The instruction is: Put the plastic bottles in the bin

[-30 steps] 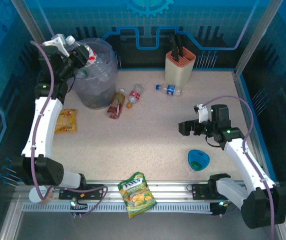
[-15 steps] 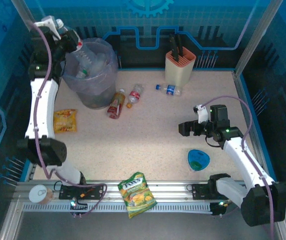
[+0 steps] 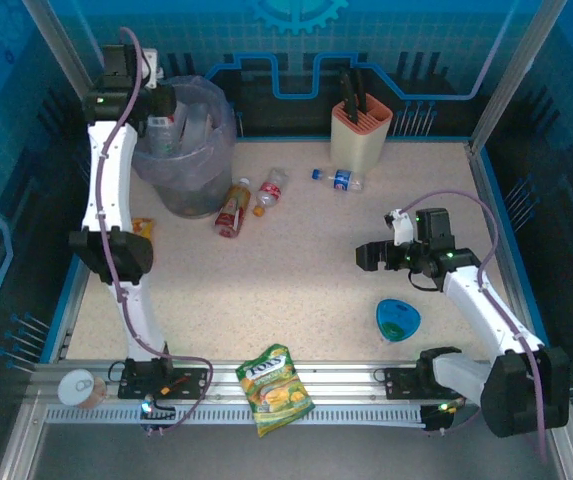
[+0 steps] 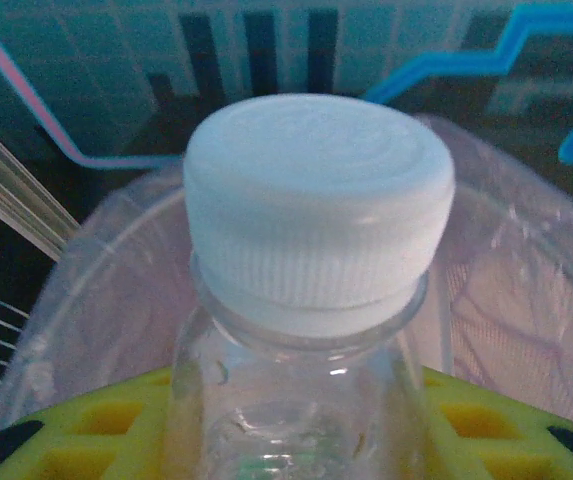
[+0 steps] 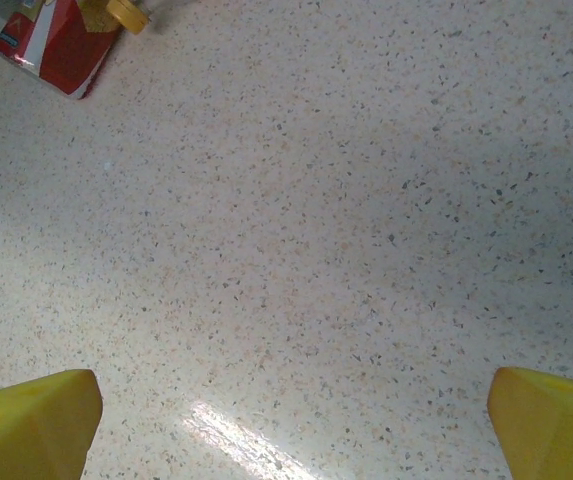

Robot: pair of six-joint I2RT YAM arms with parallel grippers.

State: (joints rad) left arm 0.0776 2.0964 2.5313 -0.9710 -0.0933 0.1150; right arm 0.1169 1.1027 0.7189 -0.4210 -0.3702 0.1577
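Note:
A clear plastic bottle (image 4: 306, 400) with a white cap (image 4: 318, 200) stands upright between my yellow fingers (image 4: 56, 440). My left gripper (image 4: 296, 445) is shut on it. It hangs over the bin (image 4: 526, 300), whose bag-lined rim curves behind it. From above, the left gripper (image 3: 152, 100) sits at the left rim of the grey bin (image 3: 201, 170), which holds other bottles. Three bottles lie on the table right of the bin: a brown one (image 3: 233, 207), a red-labelled one (image 3: 271, 189) and a blue-labelled one (image 3: 338, 180). My right gripper (image 3: 366, 257) is open above bare table, fingertips (image 5: 26, 420) wide apart.
A peach knife holder (image 3: 360, 130) stands at the back. A blue bowl (image 3: 398, 320) lies near the right arm. A green snack bag (image 3: 276, 388) lies on the front rail, a yellow one (image 3: 143, 228) by the left arm, a tin can (image 3: 81, 388) at front left.
My left arm has swung sideways and down a little, keeping the bottle at the bin's left rim. The right arm has stayed put.

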